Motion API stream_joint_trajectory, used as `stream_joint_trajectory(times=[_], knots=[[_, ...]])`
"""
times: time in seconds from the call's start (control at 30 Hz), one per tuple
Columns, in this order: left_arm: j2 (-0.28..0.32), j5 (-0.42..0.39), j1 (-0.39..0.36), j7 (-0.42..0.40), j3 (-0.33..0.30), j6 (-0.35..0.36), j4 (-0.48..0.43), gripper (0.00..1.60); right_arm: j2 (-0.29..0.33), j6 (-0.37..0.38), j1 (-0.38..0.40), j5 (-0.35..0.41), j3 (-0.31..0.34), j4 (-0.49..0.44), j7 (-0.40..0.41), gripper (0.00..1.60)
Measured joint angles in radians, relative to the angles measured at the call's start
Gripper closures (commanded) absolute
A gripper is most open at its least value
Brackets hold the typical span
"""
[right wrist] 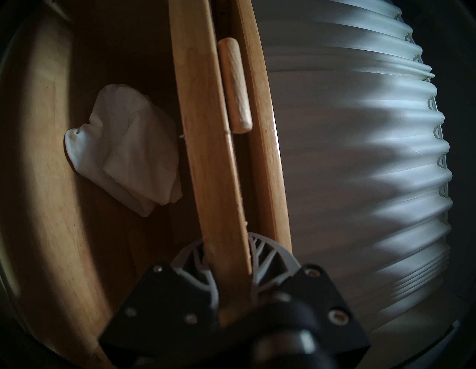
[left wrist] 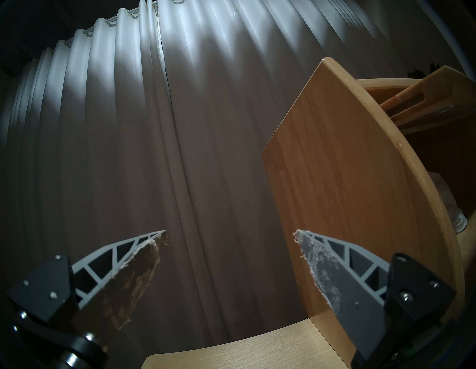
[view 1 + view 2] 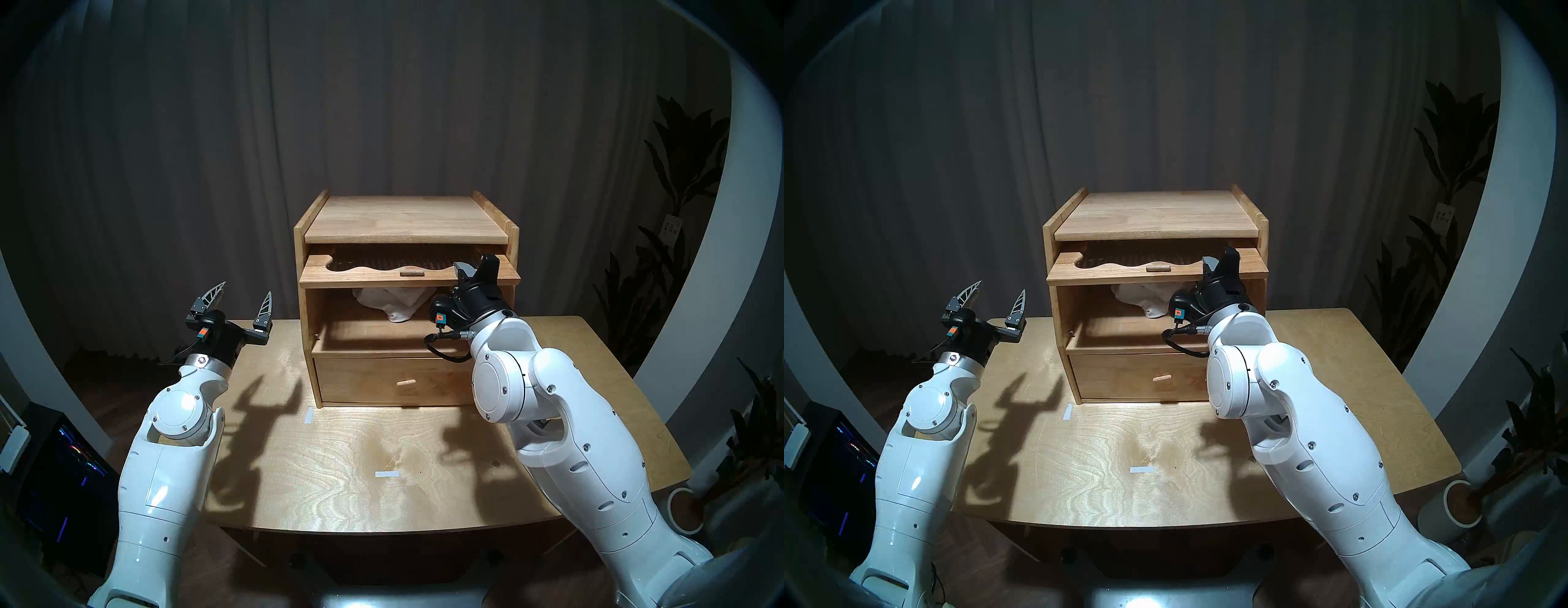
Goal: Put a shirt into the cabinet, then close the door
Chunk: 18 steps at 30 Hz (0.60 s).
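Curtain-backed right wrist view alone shows right end effector (image 1: 233,268) pinching the door (image 1: 206,144) edge.

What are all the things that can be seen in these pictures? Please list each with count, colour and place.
cabinet: one, light-brown wood, at the back middle of the table.
door: one, wood with wavy window, lifted level above the open compartment.
shirt: one, white, bundled inside the compartment.
drawer: one, light wood with peg knob, at the bottom of the cabinet.
table: one, pale wood, under the cabinet.
tape strips: two, white, on the table.
curtain: grey, behind the cabinet.
plants: dark, at the far right.
left hand: one, open, empty, left of the cabinet.
right hand: one, shut on the right end of the door.
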Motion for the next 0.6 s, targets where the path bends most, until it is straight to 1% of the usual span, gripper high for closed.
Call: stream_joint_trajectory(times=[0.6], knots=[[0.000,0.000,0.000,0.000,0.000,0.000,0.000,0.00,0.004,0.045,-0.059,-0.009,-0.025,-0.072,-0.005,1.60]])
